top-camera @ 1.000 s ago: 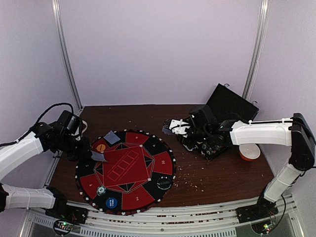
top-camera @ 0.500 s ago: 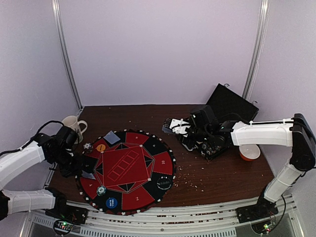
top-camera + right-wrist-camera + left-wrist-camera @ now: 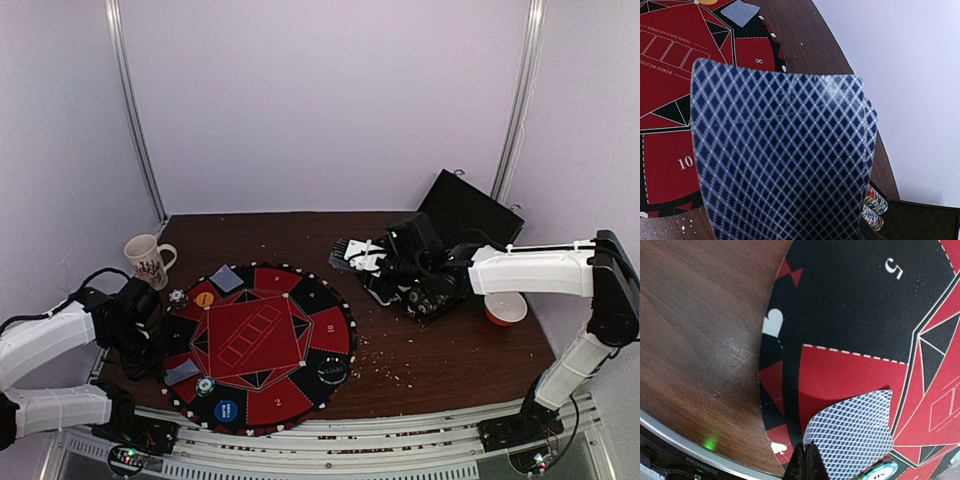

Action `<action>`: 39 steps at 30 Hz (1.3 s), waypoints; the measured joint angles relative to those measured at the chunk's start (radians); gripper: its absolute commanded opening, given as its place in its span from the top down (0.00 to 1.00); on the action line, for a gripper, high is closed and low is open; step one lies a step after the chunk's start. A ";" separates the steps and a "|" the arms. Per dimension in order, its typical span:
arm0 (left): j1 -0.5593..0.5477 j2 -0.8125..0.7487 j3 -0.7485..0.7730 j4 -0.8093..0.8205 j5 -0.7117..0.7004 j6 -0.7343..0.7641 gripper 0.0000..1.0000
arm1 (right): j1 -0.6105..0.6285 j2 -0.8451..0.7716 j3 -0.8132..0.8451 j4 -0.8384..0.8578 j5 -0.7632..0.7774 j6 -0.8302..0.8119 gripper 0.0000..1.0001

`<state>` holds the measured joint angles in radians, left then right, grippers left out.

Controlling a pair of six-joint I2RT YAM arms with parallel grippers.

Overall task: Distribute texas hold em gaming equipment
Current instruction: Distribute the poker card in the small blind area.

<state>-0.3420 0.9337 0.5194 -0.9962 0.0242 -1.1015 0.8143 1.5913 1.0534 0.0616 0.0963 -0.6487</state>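
My left claw (image 3: 806, 459) pinches one blue diamond-backed playing card (image 3: 852, 427) at the near-left red patch of the round red-and-black felt mat (image 3: 850, 315). I think I am dealing it, so next I let go. My right claw (image 3: 350, 256) pinches a small stack of blue-backed cards (image 3: 785, 155) above the brown wooden counter (image 3: 440, 350).
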 measured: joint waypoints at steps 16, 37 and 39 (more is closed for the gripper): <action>-0.005 -0.032 0.137 -0.004 -0.047 -0.072 1.00 | -0.002 0.000 0.000 -0.003 0.000 -0.003 0.55; -0.174 -0.028 0.107 -0.034 -0.114 -0.378 1.00 | -0.002 -0.016 0.000 -0.015 0.000 -0.003 0.55; -0.174 -0.028 0.092 -0.035 -0.117 -0.383 1.00 | -0.002 -0.016 0.000 -0.016 0.000 -0.004 0.55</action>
<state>-0.5163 0.9058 0.6117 -1.0309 -0.0929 -1.4845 0.8120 1.5757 1.0534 0.0460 0.0959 -0.6525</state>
